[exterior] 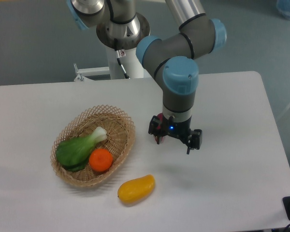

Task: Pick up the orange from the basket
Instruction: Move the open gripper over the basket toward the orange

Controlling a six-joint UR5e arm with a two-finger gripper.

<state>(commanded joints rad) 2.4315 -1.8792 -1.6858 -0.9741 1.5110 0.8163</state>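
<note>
My fingers (pixel 174 140) spread wide, empty; orange (pixel 101 160) at basket's (pixel 120 114) 6 o'clock looks firm, smooth, round — grip across its equator.

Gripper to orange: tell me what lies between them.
In the camera view, between the gripper and the orange stand only the basket rim and bare table.

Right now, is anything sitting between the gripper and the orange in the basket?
Nothing visible blocks it from above. The gripper hangs over bare table to the right of the basket. The orange lies uncovered at the basket's near side, touching the green vegetable on its left; only the rim lies between.
</note>
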